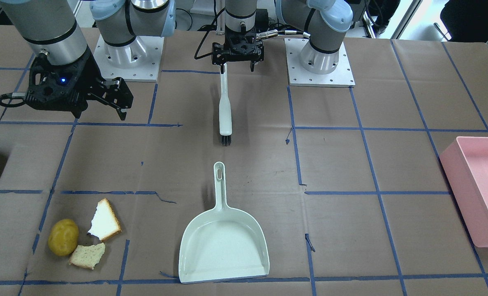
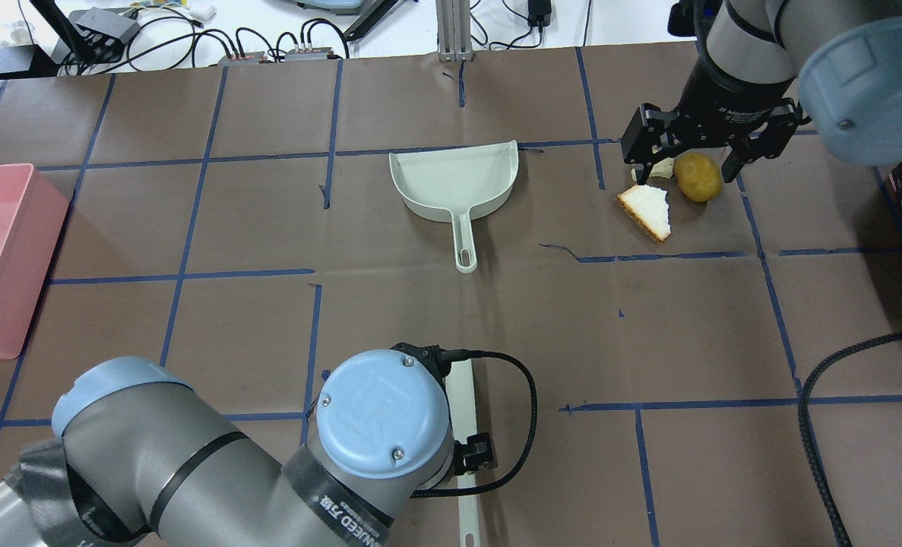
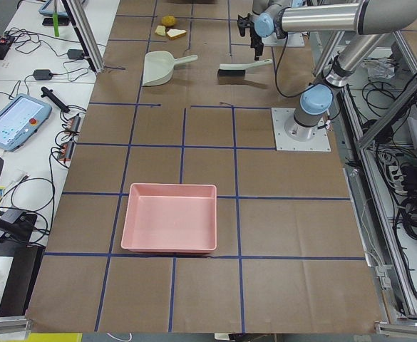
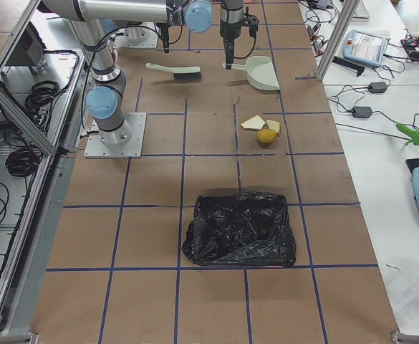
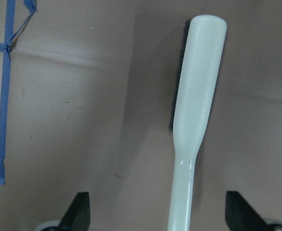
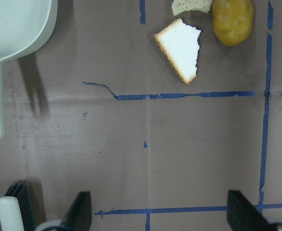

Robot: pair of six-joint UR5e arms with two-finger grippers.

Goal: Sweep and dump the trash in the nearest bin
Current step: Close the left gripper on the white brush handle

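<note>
Bunched on the table [image 1: 350, 164] toward the robot's right: a potato [image 1: 63, 237] with the smaller bread piece [image 1: 87, 255] just beside it and the larger bread piece [image 1: 105, 225] close by. Not yet swept. Tight enough as a cluster, by the look of it, to go into a pan in a stroke or two.

Well apart from that, at the table's middle, the dustpan [image 1: 223, 242]. Flat on the paper, mouth away from the robot and handle pointing back at it, presumably for an easy pick-up from the robot's side. In line with that handle and nearer the robot, the brush [image 1: 225, 107], head end toward the pan.

Over the brush's handle, the left gripper [image 1: 238, 69]: jaws wide, one on each side of the handle and clear of it in the wrist view — lined up to grasp, not gripping. High above the trash side, the right gripper [image 6: 159, 211]: jaws likewise spread wide, nothing between them.

Farther out, the black-bagged bin [image 4: 202, 215] on the robot's right, nearer the trash than the pink bin [image 1: 461, 193] at the left end — likely the place to dump.
</note>
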